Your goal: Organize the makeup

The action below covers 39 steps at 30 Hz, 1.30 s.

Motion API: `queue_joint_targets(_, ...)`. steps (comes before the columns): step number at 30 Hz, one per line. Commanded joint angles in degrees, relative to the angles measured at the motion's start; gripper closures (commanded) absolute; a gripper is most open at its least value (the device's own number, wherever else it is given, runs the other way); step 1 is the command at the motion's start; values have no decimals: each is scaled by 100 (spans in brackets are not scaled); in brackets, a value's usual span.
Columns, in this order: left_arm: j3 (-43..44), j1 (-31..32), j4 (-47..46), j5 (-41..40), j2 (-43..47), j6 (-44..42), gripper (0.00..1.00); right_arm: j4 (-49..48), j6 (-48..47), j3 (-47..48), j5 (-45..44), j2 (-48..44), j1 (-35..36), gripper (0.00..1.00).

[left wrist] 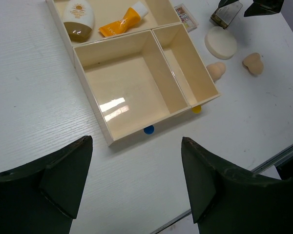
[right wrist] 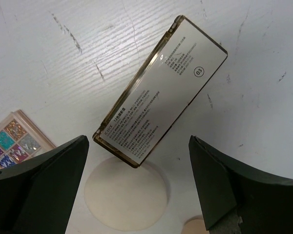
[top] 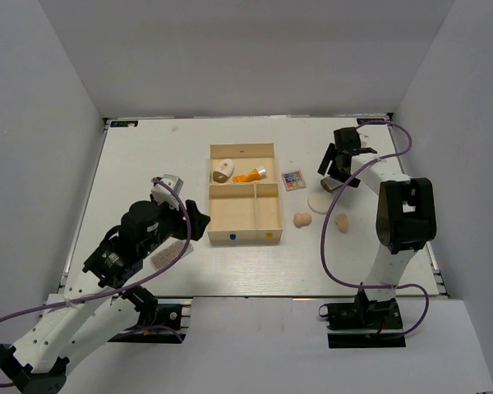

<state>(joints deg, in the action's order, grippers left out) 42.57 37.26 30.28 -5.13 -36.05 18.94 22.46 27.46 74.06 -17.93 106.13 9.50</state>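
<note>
the pale wooden tray [top: 210, 205] is set at the middle of the surface [top: 140, 164], and a broad bare strip is left between its left wall and the left edge. a white and brown bottle [top: 222, 172] and the orange tube [top: 251, 175] are laid side by side in the far compartment; the two near compartments are seen open down to their floors. the speckled palette [top: 160, 256] is found towards the near left corner, beside the left arm. the left gripper [left wrist: 136, 180] is held above the surface just off the tray's near left corner, jaws spread wide with nothing between them. the multicolour palette [top: 293, 180] lies just beside the tray's right wall; the cream pad [top: 320, 201], a peach sponge [top: 302, 219] and a second sponge [top: 342, 222] are spread towards the right edge. the flat case [right wrist: 161, 90] is seen below the right gripper [right wrist: 136, 183], one end over the pad's rim; those jaws are parted wide on either side, apart from it
</note>
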Motion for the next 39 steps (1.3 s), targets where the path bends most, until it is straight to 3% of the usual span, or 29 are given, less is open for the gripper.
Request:
queue_joint_targets(1, 6, 19, -58, 47, 28, -13, 17, -400, 417, 3, -61, -128, -106, 11)
queue_joint_targets(25, 15, 19, -75, 21, 2, -31, 17, 83, 717, 856, -26, 1147, -396, 13)
queue_joint_targets(33, 15, 19, -58, -6, 19, -22, 17, -154, 629, 469, 554, 989, -606, 41)
queue_joint_targets(37, 15, 19, -49, -41, 37, -22, 17, -215, 594, 469, 651, 980, -642, 43)
queue_joint_targets(39, 15, 19, -49, -67, 37, -22, 17, -233, 532, 512, 660, 1006, -659, 49)
